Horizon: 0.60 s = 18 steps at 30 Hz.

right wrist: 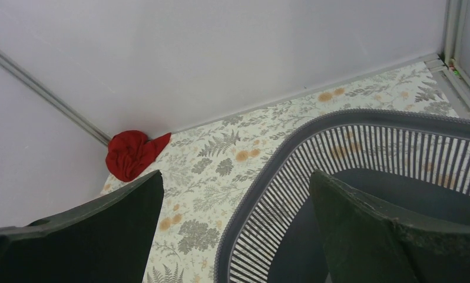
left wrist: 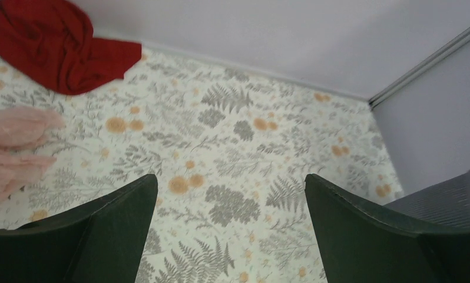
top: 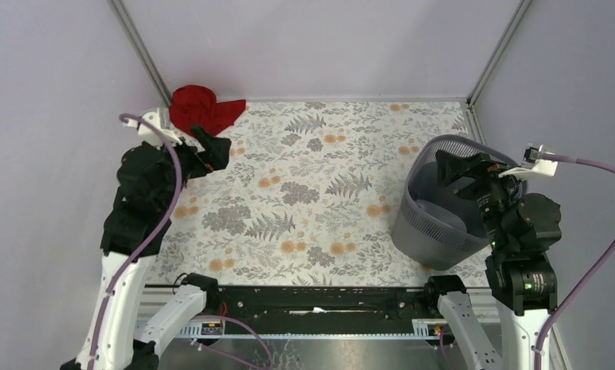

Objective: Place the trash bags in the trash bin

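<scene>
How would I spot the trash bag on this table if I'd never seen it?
On the floral table, find the red cloth bunched in the far left corner. Just in front of it, toward the near edge, lies the trash bag: pale pink, thin, wrinkly film, not solid red fabric.

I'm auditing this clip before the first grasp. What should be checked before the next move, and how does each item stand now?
1. Left gripper open and empty: ok.
2. Right gripper open and empty: ok.
3. Bag located: ok in the left wrist view, at its left edge; cannot tell from the top view.
4. Bag between the left fingers: not ok, it lies off to their left.
5. Red cloth apart from the bag: ok, bare table shows between them.
6. Bin mouth up and free: not ok, the right gripper hangs over its rim.
</scene>
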Each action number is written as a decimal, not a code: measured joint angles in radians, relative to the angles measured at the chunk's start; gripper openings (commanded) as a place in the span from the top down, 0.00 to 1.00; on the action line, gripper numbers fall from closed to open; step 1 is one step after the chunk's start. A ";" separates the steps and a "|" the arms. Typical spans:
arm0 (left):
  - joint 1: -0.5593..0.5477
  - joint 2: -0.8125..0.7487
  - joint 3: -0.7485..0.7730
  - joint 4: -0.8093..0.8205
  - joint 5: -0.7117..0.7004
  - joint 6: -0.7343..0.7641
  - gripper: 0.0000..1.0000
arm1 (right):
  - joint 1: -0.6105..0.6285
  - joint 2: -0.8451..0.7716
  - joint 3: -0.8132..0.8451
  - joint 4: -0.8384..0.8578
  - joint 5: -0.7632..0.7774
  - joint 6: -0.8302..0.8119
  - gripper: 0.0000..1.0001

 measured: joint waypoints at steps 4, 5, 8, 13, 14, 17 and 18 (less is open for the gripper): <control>0.001 0.099 0.006 -0.050 0.034 0.027 0.01 | -0.001 0.036 0.031 -0.049 0.037 -0.013 0.00; 0.001 0.125 0.011 -0.062 0.050 0.034 0.01 | -0.001 0.048 0.040 -0.061 0.053 -0.016 0.00; 0.000 0.199 0.013 -0.087 0.051 0.043 0.01 | -0.001 0.050 0.041 -0.090 0.090 -0.024 0.00; 0.006 0.235 -0.064 -0.061 -0.147 0.023 0.01 | -0.002 -0.010 0.024 -0.096 0.105 -0.034 0.00; 0.015 0.240 -0.095 -0.035 -0.191 0.015 0.01 | -0.002 -0.021 0.024 -0.094 0.105 -0.035 0.00; 0.086 0.291 -0.178 0.042 -0.269 -0.037 0.01 | -0.002 -0.047 0.024 -0.082 0.093 -0.037 0.00; 0.108 0.314 -0.193 0.063 -0.282 -0.055 0.01 | -0.002 -0.050 0.024 -0.080 0.088 -0.037 0.00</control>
